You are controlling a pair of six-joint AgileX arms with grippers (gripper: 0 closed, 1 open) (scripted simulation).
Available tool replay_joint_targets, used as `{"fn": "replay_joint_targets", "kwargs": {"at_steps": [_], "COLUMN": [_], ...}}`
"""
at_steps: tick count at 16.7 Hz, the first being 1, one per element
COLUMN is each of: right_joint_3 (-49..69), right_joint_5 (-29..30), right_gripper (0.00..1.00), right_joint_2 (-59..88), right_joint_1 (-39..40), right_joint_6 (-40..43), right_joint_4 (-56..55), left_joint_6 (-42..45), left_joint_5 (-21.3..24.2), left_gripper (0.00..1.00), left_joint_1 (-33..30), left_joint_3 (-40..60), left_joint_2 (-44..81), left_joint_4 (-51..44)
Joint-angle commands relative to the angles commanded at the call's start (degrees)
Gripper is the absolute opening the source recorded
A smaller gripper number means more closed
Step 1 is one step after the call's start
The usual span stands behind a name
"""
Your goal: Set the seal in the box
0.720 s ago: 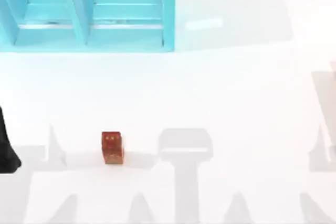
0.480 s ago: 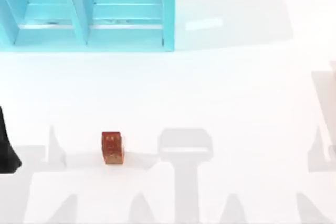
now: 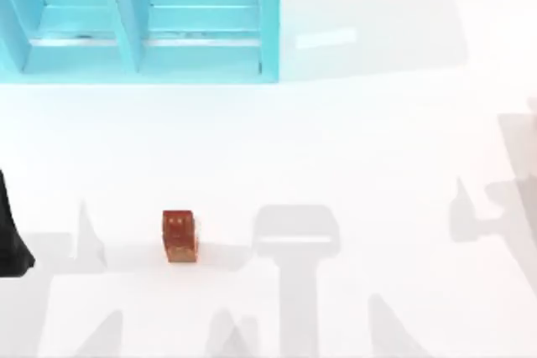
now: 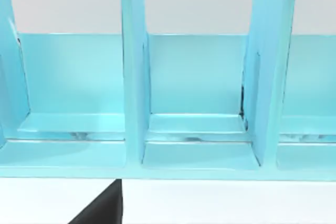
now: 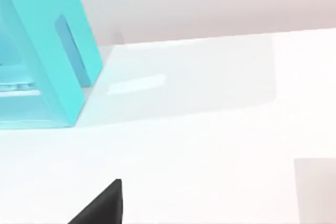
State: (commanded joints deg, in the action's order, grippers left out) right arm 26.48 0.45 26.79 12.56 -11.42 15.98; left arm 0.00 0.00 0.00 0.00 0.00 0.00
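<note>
The seal, a small reddish-brown block with pale dots on top, stands upright on the white table, left of centre near the front. The turquoise box sits at the back left, its compartments facing the table. A divider of the box is seen close in the left wrist view, and its outer corner in the right wrist view. A dark part of my left gripper shows at the top view's left edge, well left of the seal. A black edge of my right gripper shows in the right wrist view.
The white tabletop stretches between the seal and the box. Grey arm shadows lie across the front and right of it.
The shadows at the table's right side have shifted leftward. The seal, the box and the left arm have not moved.
</note>
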Motion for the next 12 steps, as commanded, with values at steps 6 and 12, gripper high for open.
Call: {"fn": "replay_joint_targets", "kwargs": {"at_steps": [6, 12], "right_joint_3": [27.4, 58.3], "right_joint_5": [1.7, 3.4], "right_gripper": [1.0, 1.0], "right_joint_2": [34.8, 72.7], "right_joint_1": [13.6, 27.5], "right_joint_6": [-12.4, -26.2], "right_joint_4": [22.0, 46.0], "left_joint_6": [0.0, 0.0], "left_joint_5": [0.0, 0.0], "left_gripper": [1.0, 1.0], "left_joint_1": [0.0, 0.0], "left_joint_3": [0.0, 0.0], "left_joint_2": [0.0, 0.0], "left_joint_4": [0.0, 0.0]}}
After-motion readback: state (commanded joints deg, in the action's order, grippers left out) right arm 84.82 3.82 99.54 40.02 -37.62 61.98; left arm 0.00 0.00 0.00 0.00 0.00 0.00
